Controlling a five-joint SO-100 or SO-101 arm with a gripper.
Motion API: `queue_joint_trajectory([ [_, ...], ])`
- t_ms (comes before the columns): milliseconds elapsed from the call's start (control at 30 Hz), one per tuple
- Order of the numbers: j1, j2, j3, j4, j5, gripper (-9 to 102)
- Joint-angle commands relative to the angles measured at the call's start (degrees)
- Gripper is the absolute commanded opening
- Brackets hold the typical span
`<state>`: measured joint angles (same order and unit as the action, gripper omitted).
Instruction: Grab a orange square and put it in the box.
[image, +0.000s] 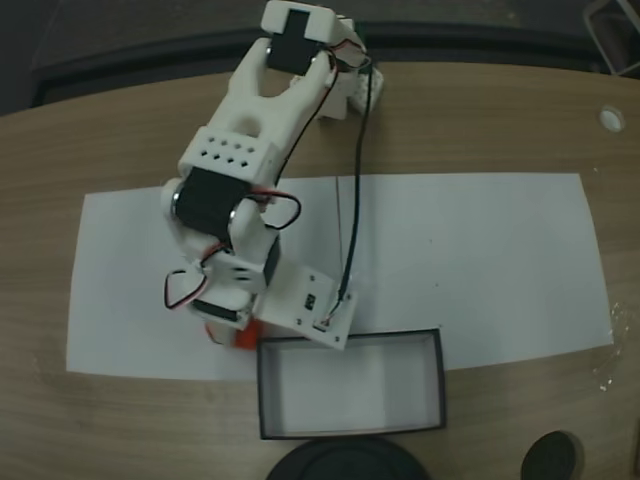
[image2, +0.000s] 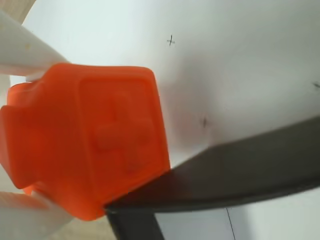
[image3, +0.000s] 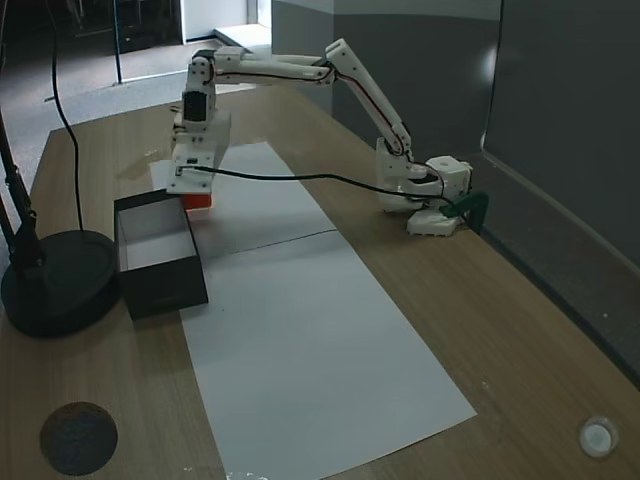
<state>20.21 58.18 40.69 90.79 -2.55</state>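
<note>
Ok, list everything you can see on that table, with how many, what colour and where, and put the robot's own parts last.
Cube: one, orange, between the gripper's fingers beside the box's corner, over the paper.
Box: one, black walls, pale inside, at the paper's near edge in a fixed view.
Paper: one large white sheet, spread along the table under the arm.
Table: one, light wood grain.
Round base: one, black, beside the box on the side away from the paper.
Dark disc: one, on the wood near the table's edge.
Small white round thing: one, near a table corner.
Arm: one, white with black motors and red and black wires.
Gripper: one, white fingers, shut on the cube.
</note>
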Motion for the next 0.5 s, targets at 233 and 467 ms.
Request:
queue_joint_trajectory([
  [233,-18.37,17.23,-28.56,7.65,0.26,9],
  [467,-22.32,10.11,-21.53,7.47,1.49,9],
])
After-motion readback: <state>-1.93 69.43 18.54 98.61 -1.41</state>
